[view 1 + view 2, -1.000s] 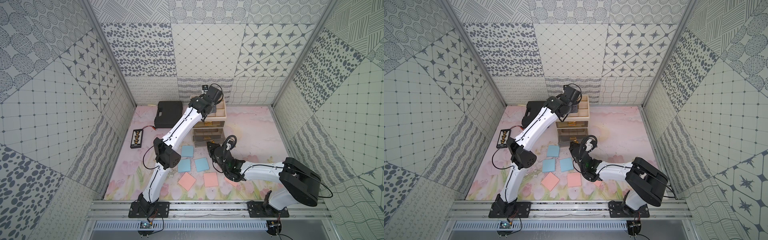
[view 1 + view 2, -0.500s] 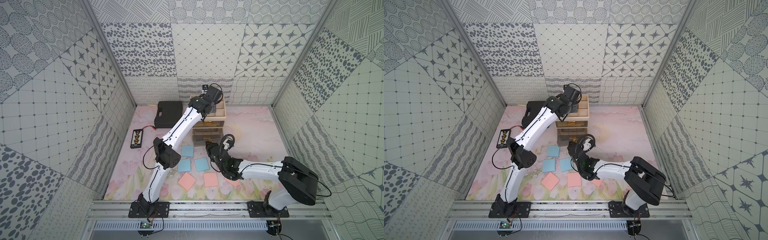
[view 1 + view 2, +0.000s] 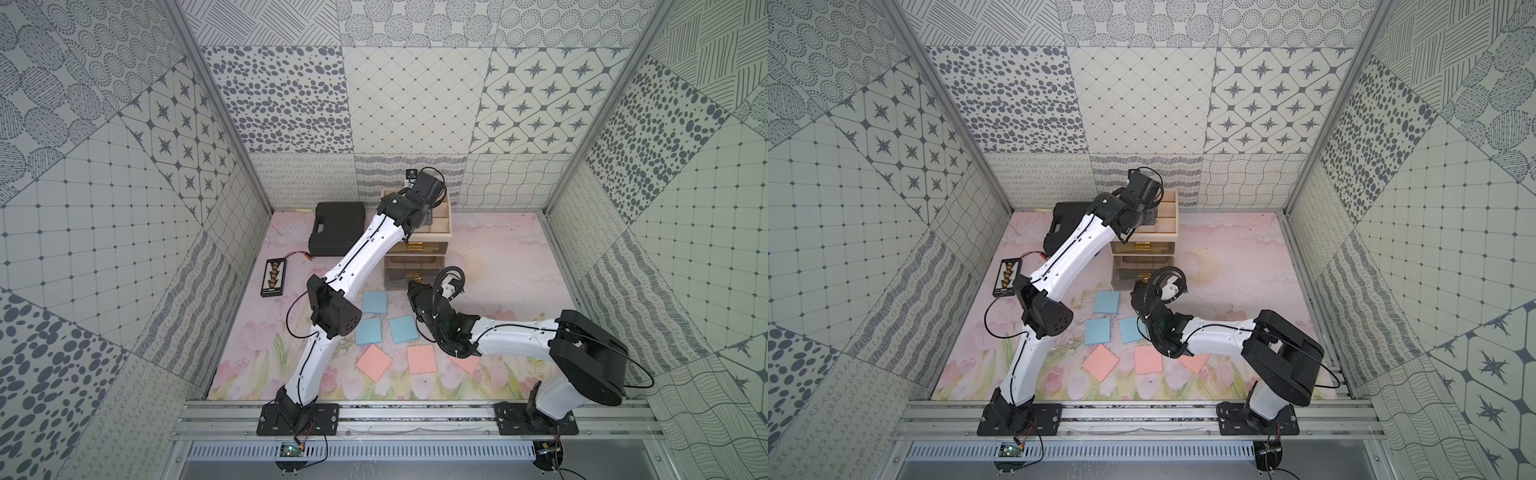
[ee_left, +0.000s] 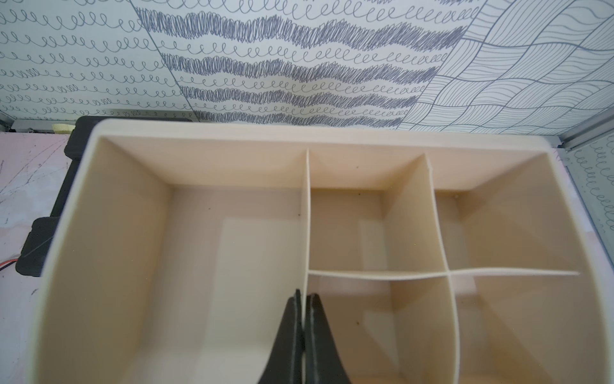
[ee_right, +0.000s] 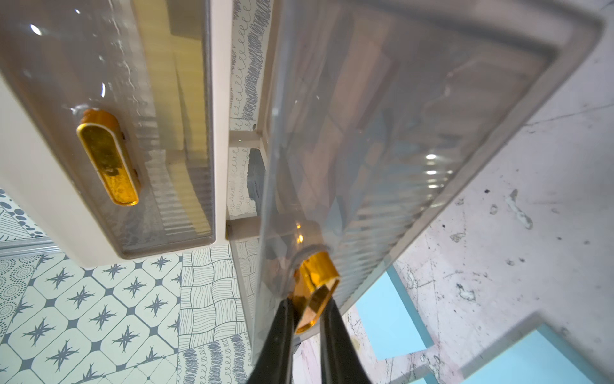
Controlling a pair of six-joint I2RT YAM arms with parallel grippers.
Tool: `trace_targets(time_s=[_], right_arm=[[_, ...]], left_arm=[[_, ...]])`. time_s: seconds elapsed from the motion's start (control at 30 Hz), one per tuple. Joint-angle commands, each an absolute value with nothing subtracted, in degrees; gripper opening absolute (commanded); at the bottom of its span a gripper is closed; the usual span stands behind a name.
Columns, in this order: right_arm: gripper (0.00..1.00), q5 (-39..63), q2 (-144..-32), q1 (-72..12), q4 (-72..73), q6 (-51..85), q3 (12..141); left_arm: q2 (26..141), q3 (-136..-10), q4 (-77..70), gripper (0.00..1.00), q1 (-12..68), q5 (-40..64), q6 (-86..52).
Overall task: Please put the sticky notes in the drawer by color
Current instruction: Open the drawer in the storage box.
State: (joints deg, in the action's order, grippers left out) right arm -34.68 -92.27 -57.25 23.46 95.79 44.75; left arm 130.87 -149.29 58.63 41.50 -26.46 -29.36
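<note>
R pincer (image 5: 309, 304), pinching the gold handle (image 5: 317, 286), has pushed the drawer (image 5: 415, 116) in a bit, blue notes (image 3: 375, 301) beside it; L pincer (image 4: 304, 297) nips the tray wall (image 4: 305, 216).

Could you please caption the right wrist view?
Right gripper clamps the gold handle of a pulled-out drawer near blue sticky notes.
</note>
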Motion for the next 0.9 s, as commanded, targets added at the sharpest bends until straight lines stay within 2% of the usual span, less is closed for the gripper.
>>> trace_targets(time_s=[0.0,0.3,0.53,0.63,0.8,0.87], right_arm=[[0.00,-36.0,-94.2,-56.8,27.6,92.8,47.6],[0.00,-38.4,-92.7,-56.2,25.8,92.6,47.4],[0.00,-36.4,-93.8,-54.3,27.6,91.5,47.6],[0.12,-35.4,-93.9,-53.7,28.7,90.9,47.3],[0.45,-34.3,-93.2,-53.2,29.8,89.2,47.3],[0.48,-33.7,-92.7,-52.9,30.8,87.3,47.4]], left_arm=[[131.7,-148.9,60.9,0.00,41.8,-28.1,-26.9],[131.5,-148.8,60.9,0.00,42.0,-27.9,-26.5],[131.4,-148.9,60.6,0.00,42.0,-27.6,-25.8],[131.1,-149.0,60.5,0.00,41.9,-27.8,-25.8],[131.0,-148.9,60.1,0.00,41.7,-26.3,-26.3],[130.9,-149.0,60.0,0.03,41.4,-25.6,-26.5]])
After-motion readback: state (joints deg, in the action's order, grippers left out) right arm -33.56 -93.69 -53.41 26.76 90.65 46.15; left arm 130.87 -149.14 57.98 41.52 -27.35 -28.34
